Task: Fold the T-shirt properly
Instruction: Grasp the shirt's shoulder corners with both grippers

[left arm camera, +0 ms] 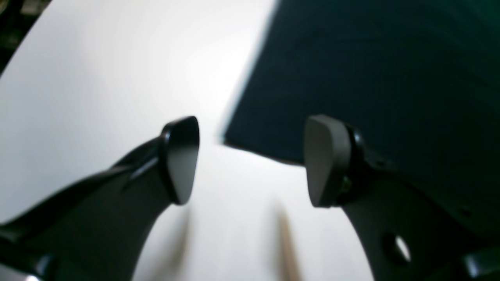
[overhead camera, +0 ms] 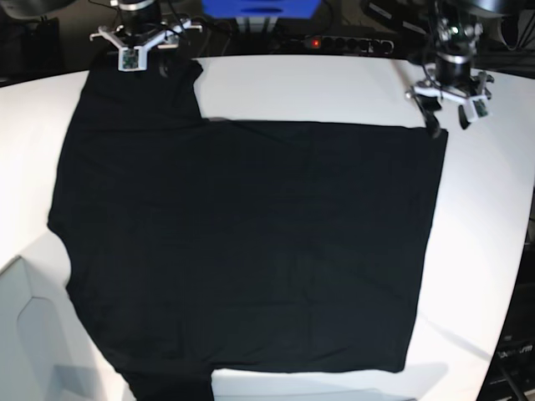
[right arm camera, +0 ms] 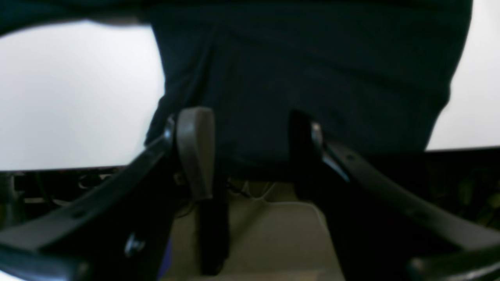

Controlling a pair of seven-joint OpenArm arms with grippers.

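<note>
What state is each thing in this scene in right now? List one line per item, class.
Large plain black cloth T-shirt: spread flat on the table, not yet folded, one sleeve hanging over the far edge.
Left hand: open, empty, at a corner of the shirt.
Right hand: open, fingers above the sleeve, not gripping.
White round-edged table: mostly covered by the shirt.

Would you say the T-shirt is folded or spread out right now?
Spread out: the T-shirt lies flat across the white table, showing no fold.
</note>
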